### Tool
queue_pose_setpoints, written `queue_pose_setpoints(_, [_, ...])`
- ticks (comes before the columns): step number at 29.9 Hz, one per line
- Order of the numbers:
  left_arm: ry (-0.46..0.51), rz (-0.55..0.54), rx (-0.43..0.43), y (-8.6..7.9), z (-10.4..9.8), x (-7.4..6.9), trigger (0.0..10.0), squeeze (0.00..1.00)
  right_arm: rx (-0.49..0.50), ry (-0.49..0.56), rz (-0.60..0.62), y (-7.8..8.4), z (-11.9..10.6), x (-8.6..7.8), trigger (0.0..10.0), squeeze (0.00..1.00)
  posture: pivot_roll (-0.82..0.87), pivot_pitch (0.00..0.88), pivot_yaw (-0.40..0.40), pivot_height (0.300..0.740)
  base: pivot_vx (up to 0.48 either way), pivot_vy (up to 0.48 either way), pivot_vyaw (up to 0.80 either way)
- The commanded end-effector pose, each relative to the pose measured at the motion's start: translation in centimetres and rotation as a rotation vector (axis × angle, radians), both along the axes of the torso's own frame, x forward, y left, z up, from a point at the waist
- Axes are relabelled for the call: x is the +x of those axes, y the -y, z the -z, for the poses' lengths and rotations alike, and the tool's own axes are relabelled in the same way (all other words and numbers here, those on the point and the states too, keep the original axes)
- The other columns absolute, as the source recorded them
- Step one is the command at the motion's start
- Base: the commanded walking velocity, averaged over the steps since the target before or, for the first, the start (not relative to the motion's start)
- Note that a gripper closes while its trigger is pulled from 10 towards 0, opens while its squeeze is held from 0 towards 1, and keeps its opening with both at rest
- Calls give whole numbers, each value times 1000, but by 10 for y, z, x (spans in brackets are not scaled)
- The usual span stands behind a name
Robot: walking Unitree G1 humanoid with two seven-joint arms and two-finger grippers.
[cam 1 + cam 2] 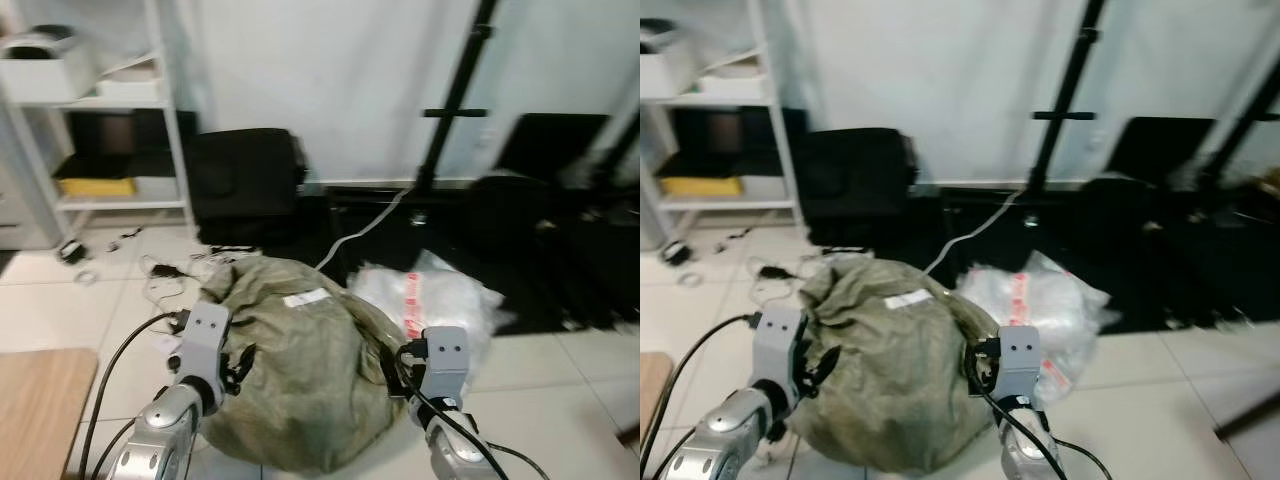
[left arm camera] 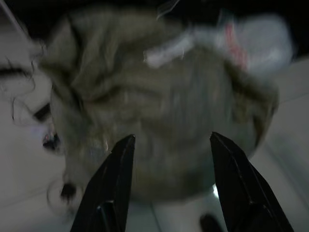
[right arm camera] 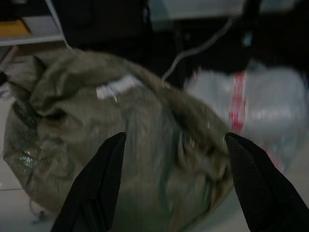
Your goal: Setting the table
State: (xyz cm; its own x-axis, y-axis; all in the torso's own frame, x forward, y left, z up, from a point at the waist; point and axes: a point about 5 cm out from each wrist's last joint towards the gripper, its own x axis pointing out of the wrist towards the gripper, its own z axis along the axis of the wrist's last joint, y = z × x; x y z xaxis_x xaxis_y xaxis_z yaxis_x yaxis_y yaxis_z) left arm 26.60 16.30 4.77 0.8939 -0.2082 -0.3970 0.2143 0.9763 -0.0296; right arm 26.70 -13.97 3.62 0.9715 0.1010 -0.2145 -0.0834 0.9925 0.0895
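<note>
My left hand (image 2: 166, 186) and right hand (image 3: 176, 181), both released, face a bulging olive woven sack (image 1: 290, 370) on the floor: soft, likely heavy; I'd grip its bunched neck.

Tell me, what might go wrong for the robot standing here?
Loose cables lie on the floor beside the green sack, so it could snag a foot. The sack itself sits right ahead, with the open left gripper and right gripper pointing at it; stepping forward might mean a bump or trip.
</note>
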Motion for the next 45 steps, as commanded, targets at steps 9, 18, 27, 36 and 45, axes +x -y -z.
queue_pose_setpoints(9, [-3,-84,-1,-10,9,-5,10000,0,4,-18,-22,1,8,0,10000,0,-13,0,44,740,0,0,-781])
queue_pose_setpoints(18, [-3,-79,-1,-9,11,-4,10000,0,5,-17,-20,2,10,1,10000,0,-16,0,46,740,0,0,-778])
queue_pose_setpoints(27, [7,-57,5,-7,11,-2,10000,0,6,-14,-23,1,11,2,10000,0,-19,0,50,740,0,0,-775])
queue_pose_setpoints(36, [10,-53,3,-7,11,-2,10000,0,9,-12,-23,0,12,2,10000,0,-19,0,53,740,0,0,-775])
queue_pose_setpoints(45, [20,-41,1,-7,11,-2,10000,0,14,-10,-19,0,13,2,10000,0,-21,0,57,740,0,0,-775])
